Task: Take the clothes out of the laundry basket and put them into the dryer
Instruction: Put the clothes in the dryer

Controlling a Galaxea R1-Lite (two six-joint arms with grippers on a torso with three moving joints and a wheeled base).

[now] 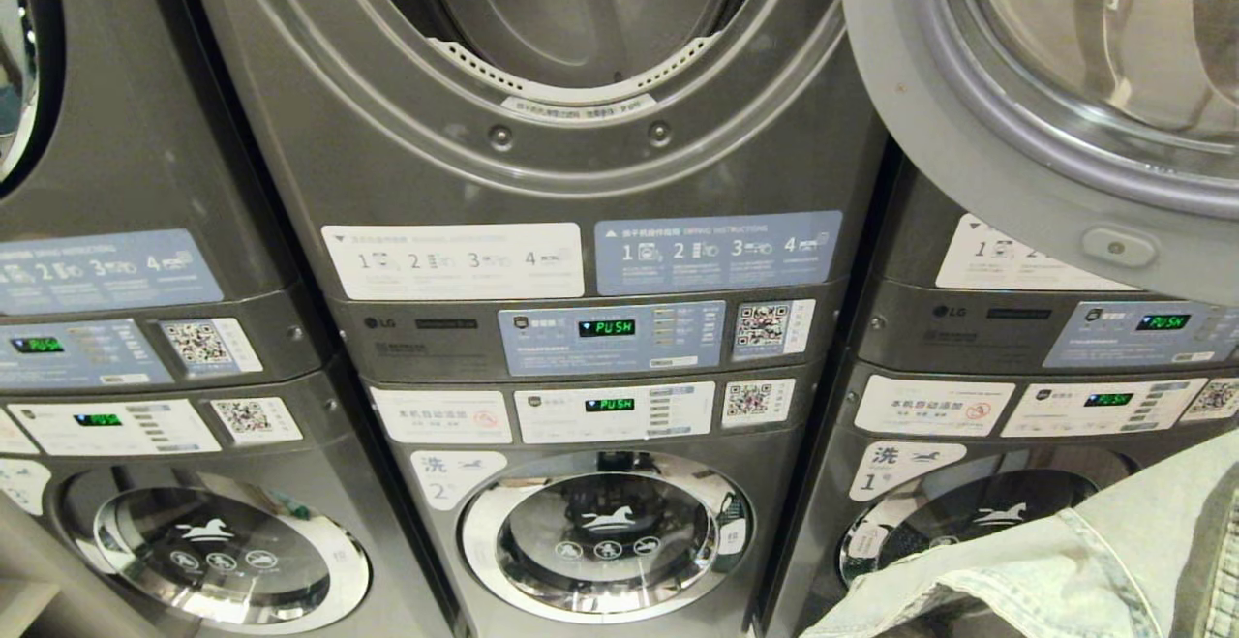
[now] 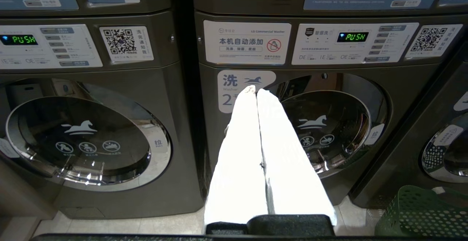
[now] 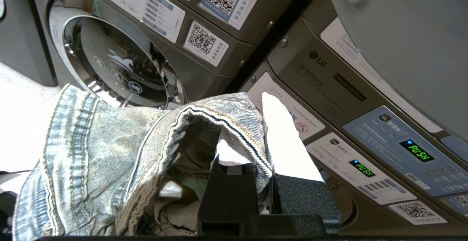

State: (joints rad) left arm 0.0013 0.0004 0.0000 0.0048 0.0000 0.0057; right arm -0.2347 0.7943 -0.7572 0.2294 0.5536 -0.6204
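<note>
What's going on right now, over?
Right claw shut on denim garment, low right of dryer opening. Left claw shut, empty, facing washer 2. Dryer door open; nothing in the way.

Open dryer (image 1: 581, 28), door (image 1: 968, 164) swung right, denim garment (image 1: 1065, 561) (lower right corner)

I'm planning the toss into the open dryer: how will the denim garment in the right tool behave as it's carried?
Probably floppy: the denim garment drapes in folds around the right tool. Its thick seams suggest some weight for its size. It likely hangs low, so it may snag on the dryer opening.
</note>
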